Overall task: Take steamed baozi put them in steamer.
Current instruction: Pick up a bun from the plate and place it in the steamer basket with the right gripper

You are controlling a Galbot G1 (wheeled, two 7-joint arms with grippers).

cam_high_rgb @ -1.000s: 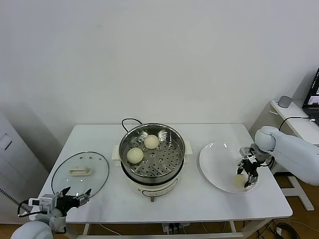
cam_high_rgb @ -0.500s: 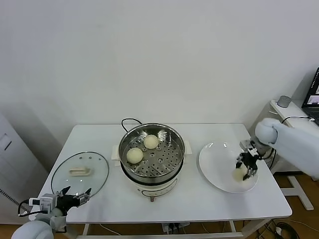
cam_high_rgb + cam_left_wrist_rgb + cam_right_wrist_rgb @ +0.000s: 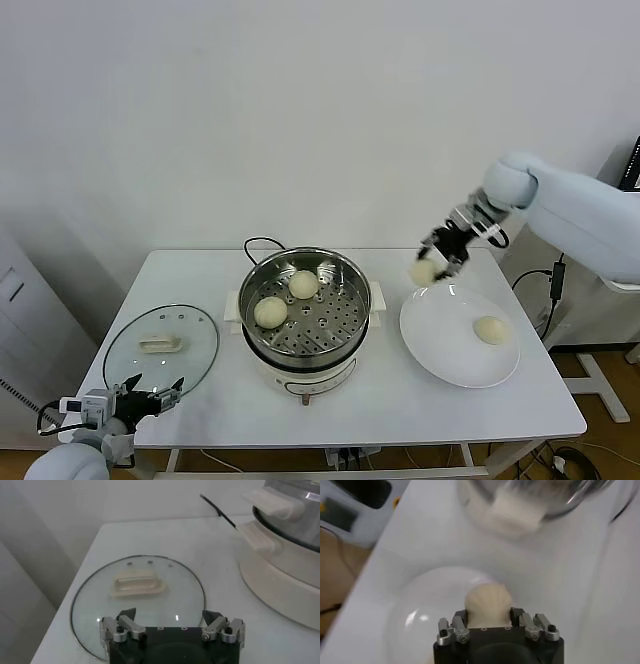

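Trouble could come if the soft bun (image 3: 423,271) slips – the right gripper (image 3: 434,257) squeezes it in the air, between plate (image 3: 440,345) and steamer (image 3: 345,280). A jerk might drop it on the surface (image 3: 420,400). Left gripper (image 3: 150,401) waits open by the lid (image 3: 195,345).

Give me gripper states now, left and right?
Left gripper: open, empty, above the glass lid.
Right gripper: shut on a baozi, lifted above the plate.
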